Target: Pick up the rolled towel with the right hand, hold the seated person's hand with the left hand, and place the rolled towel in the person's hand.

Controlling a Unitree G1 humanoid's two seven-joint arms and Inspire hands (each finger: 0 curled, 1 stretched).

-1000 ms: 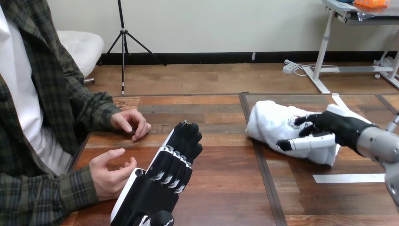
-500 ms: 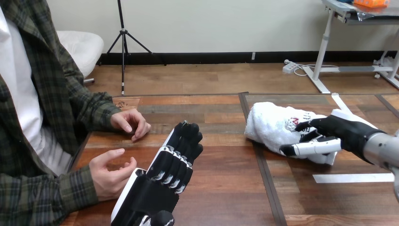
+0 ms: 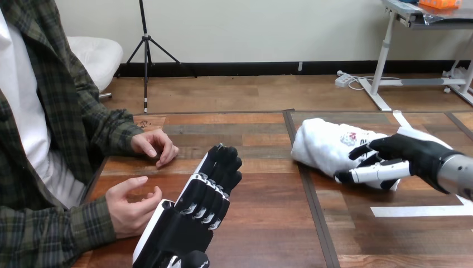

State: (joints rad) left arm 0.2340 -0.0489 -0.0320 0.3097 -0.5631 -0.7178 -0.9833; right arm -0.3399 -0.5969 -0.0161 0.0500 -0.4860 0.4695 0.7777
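Three steps remained: my right hand [image 3: 415, 155] was open at the rolled towel [image 3: 323, 144], my left hand [image 3: 192, 209] lay straight-fingered beside the person's nearer hand [image 3: 129, 205].

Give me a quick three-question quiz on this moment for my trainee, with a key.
1. True or false: the left hand has its fingers curled round the person's nearer hand.
2. Pick one. The rolled towel is: A) lying in a person's palm; B) gripped at one end by the right hand; C) lying ungripped on the table.
3. Fill in: the person's farther hand rests on the ____.

Key: 1 false, as the fingers are straight and the hand lies beside it. 2 C. 3 table.
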